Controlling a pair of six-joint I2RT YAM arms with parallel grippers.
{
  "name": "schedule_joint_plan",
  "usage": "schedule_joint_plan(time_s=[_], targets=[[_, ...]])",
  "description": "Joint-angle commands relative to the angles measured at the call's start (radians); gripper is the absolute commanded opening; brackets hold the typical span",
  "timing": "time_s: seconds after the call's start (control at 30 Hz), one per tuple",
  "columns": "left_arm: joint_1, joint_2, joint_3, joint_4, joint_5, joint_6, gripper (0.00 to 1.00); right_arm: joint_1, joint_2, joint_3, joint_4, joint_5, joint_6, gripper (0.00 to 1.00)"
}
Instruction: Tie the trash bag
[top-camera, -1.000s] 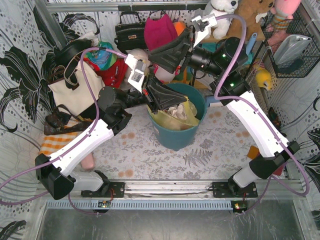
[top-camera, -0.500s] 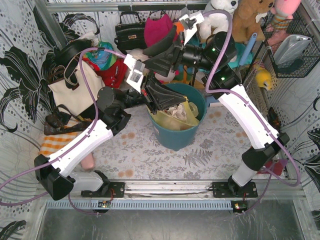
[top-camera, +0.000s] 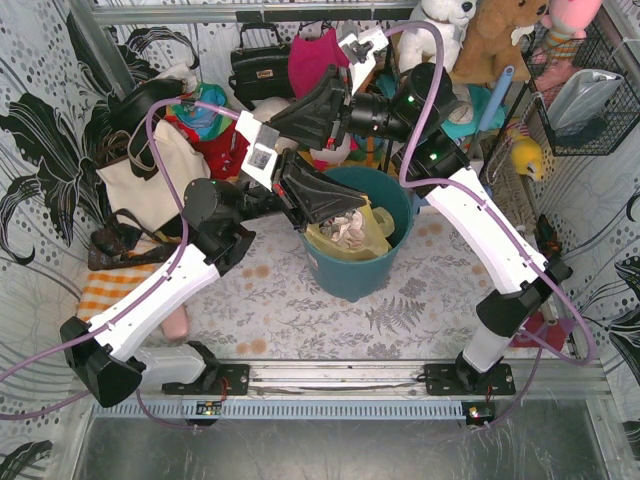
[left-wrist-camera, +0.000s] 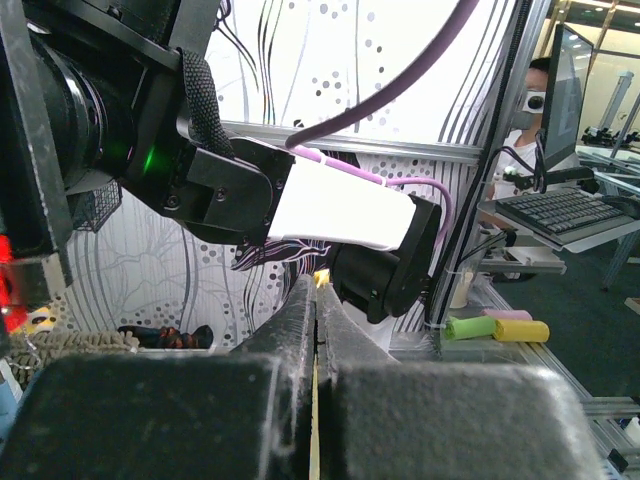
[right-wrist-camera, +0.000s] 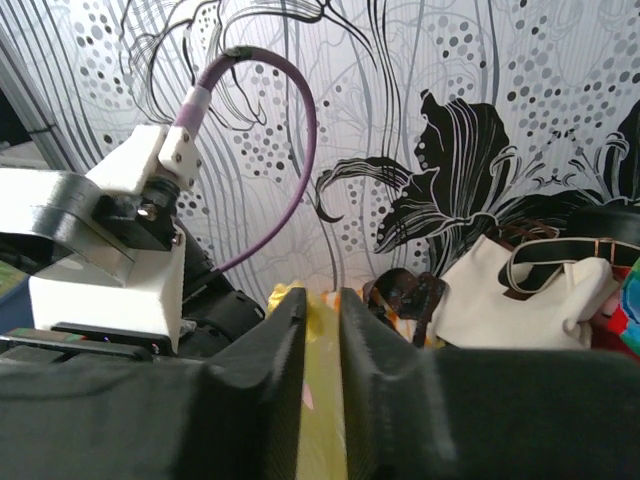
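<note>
The trash bag (top-camera: 358, 228), thin yellow-green plastic with crumpled white paper inside, sits in the teal bin (top-camera: 350, 272) at the table's middle. My left gripper (top-camera: 352, 203) hangs over the bin's left rim, jaws pressed together on a thin yellow edge of the bag (left-wrist-camera: 322, 279); its tips show in the left wrist view (left-wrist-camera: 318, 292). My right gripper (top-camera: 275, 119) points left, above and behind the bin. In the right wrist view it (right-wrist-camera: 322, 296) is still closing on a strip of yellow bag plastic (right-wrist-camera: 322, 410). The plastic between the two grippers is hidden in the top view.
A cream tote bag (top-camera: 150, 180) with dark straps stands at the left, also in the right wrist view (right-wrist-camera: 510, 295). A black handbag (top-camera: 262, 65), plush toys (top-camera: 500, 30) and a wire basket (top-camera: 585, 95) line the back and right. An orange striped cloth (top-camera: 110, 285) lies front left.
My right gripper has moved slightly left and toward the front, still closing on bag plastic. My left arm shifted slightly left; its gripper stays at the bin's rim.
</note>
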Motion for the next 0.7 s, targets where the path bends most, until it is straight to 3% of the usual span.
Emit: schedule_joint_plan(time_s=[0.0,0.17,0.5,0.67], targets=[[-0.004,-0.017,-0.004,0.036,-0.006,0.015,0.0,0.005,0.002,0.029,-0.004,0.003,-0.017,0.14],[-0.004,-0.013,-0.004,0.036,-0.003,0.015,0.0,0.005,-0.029,0.017,-0.054,0.054,-0.066,0.0],[-0.003,-0.017,-0.01,0.008,-0.015,0.042,0.0,0.005,-0.214,-0.146,-0.081,0.358,-0.151,0.0],[-0.004,-0.013,-0.003,0.006,-0.019,0.046,0.0,0.005,-0.257,-0.184,-0.077,0.405,-0.139,0.0]])
